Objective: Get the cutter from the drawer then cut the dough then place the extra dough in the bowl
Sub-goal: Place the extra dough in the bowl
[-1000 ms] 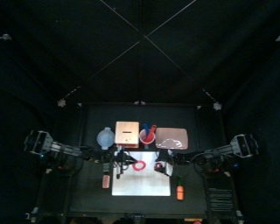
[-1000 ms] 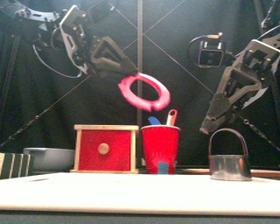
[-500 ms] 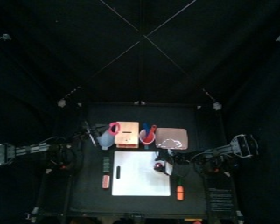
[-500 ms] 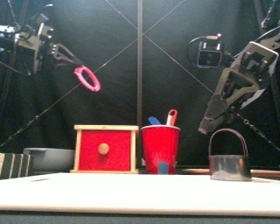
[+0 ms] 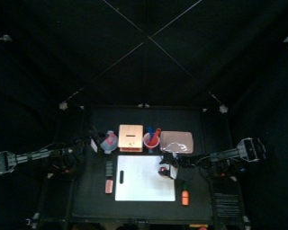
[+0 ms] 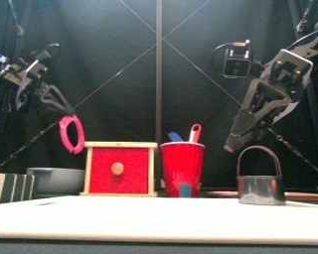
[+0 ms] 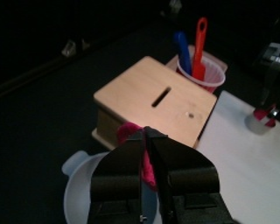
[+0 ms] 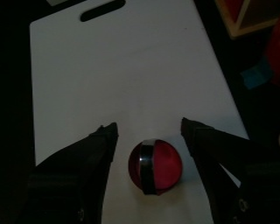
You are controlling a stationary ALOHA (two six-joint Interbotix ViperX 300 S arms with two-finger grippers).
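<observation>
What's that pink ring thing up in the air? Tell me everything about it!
The ring is pink dough, soft-looking, with a big hole in the middle. It hangs on edge in the air, pinched at its top by the robot's left hand, whose jaws are shut on it. It is over the blue-grey bowl, left of the wooden box, and touches nothing else.

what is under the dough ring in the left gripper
The blue-grey bowl. The left gripper and dough ring hide part of its inside; the rest looks empty.
</observation>
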